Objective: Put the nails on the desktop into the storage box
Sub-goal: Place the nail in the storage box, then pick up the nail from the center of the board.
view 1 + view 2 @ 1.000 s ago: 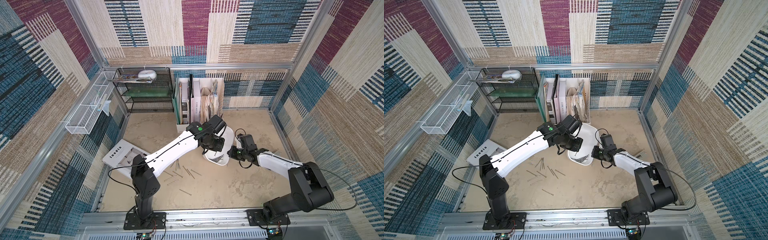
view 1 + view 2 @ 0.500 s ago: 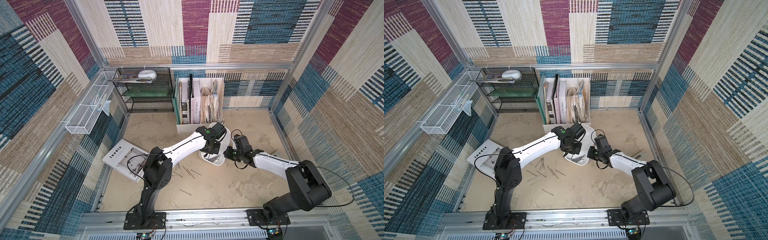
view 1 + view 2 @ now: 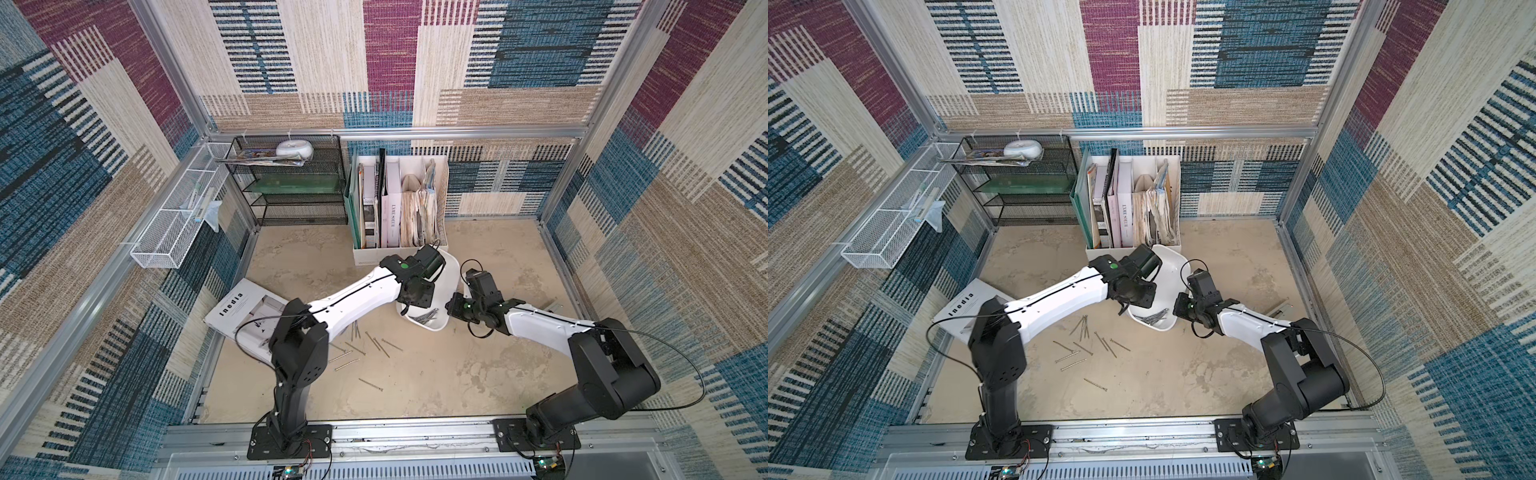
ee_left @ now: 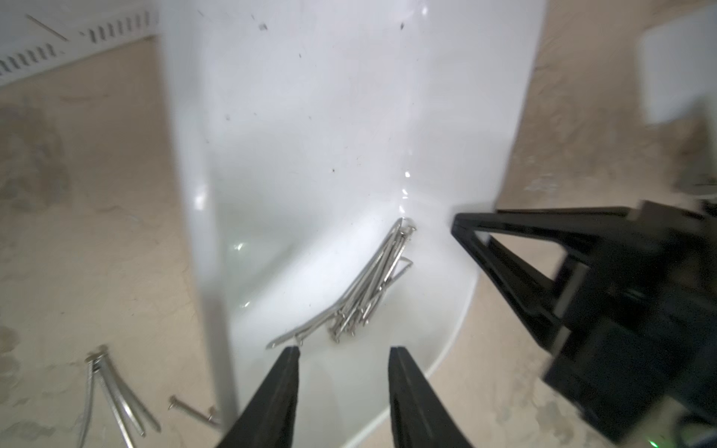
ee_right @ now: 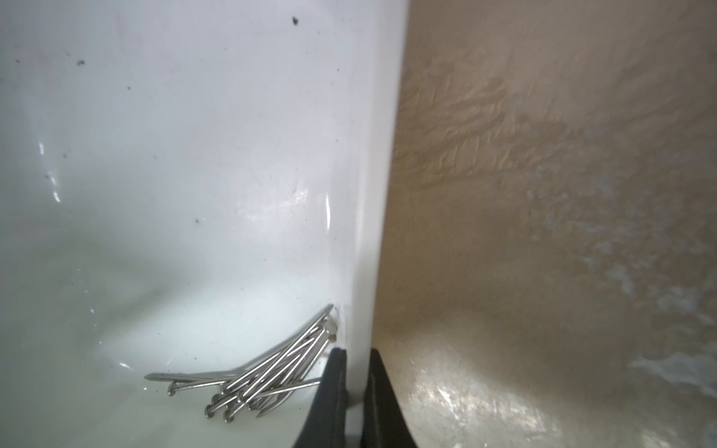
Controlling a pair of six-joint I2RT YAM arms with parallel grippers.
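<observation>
Right gripper (image 5: 355, 355) pinches the storage box (image 5: 376, 194) wall, apparently tipping it so nails (image 4: 372, 279) pool in a corner beneath the half-open, empty left gripper (image 4: 343, 351); more lie on the desktop (image 3: 457, 374).

Storage box (image 4: 310, 116): white plastic, glossy, smooth, dark-specked. Nails (image 4: 368, 279): bare metal, grey, shiny. Desktop (image 5: 543, 194): beige stone-look, mottled, faintly rough, low sheen. Mesh rack (image 3: 299, 208), 10 o'clock of box: black wire metal, matt. Walls (image 3: 374, 62): coarse woven cloth.

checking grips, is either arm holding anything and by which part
The right gripper holds the storage box, jaws pinching its side wall. The left gripper holds nothing, jaws open.
</observation>
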